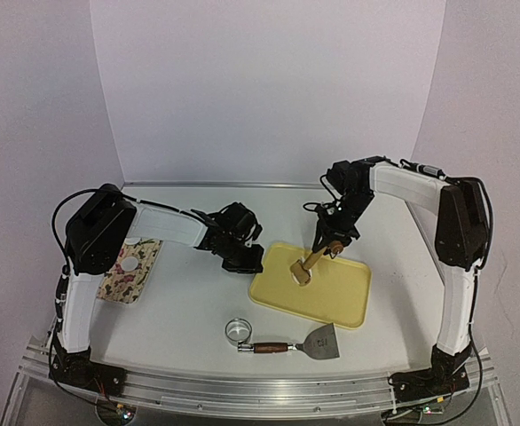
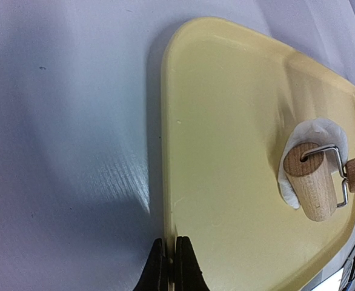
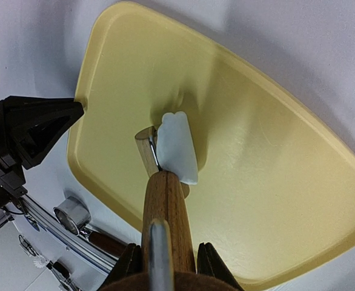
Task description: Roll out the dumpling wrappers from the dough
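Note:
A flattened white piece of dough (image 2: 323, 130) lies on the yellow tray (image 2: 226, 151), near its left part in the top view. A wooden roller (image 1: 302, 271) rests on the dough (image 3: 177, 145). My right gripper (image 3: 165, 260) is shut on the roller's handle (image 3: 165, 206), above the tray (image 1: 331, 293). My left gripper (image 2: 171, 267) is shut on the tray's rim at the left corner (image 1: 253, 262). A small white round patch (image 1: 130, 264) shows on a patterned board; whether it is a dumpling wrapper or a hole I cannot tell.
A shiny metal ring cutter (image 1: 239, 331) lies in front of the tray, with a wooden-handled scraper (image 1: 318, 343) just to its right. The patterned board (image 1: 140, 280) lies at the left beside the left arm's base. White walls close in the back and sides.

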Tool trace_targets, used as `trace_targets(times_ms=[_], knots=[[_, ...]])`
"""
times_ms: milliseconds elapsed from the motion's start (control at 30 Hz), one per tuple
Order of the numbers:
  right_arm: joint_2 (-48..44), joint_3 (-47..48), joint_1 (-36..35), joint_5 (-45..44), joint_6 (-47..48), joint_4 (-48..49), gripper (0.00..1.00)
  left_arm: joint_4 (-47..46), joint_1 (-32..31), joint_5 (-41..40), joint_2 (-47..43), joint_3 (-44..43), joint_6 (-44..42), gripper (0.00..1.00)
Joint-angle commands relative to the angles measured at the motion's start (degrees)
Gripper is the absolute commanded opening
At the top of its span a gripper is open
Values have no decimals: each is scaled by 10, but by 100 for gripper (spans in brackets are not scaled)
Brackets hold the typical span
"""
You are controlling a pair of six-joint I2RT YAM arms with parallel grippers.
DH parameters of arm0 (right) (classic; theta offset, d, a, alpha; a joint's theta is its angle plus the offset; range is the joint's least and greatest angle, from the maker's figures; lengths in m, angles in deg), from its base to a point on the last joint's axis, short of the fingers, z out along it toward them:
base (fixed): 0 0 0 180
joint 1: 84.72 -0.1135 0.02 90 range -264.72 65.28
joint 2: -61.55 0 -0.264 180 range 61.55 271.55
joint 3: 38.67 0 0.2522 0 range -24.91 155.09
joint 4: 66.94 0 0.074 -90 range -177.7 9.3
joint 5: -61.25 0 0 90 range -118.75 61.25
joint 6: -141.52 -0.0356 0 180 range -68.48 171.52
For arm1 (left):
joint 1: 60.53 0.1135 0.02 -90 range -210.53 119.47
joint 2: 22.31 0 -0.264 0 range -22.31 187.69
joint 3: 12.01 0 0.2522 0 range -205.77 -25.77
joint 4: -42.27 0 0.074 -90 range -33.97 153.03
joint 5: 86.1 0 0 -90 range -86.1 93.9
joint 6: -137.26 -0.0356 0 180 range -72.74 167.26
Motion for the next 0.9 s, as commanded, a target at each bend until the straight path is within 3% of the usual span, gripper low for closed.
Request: trace_targets(times_ms=[0,867], knots=[[83,-39,-35,-82,-9,21,0,43,2,1,2,19,-8,0],[71,-42,-47,-116,-32,21,0,37,1,0,-4,30,-7,0]])
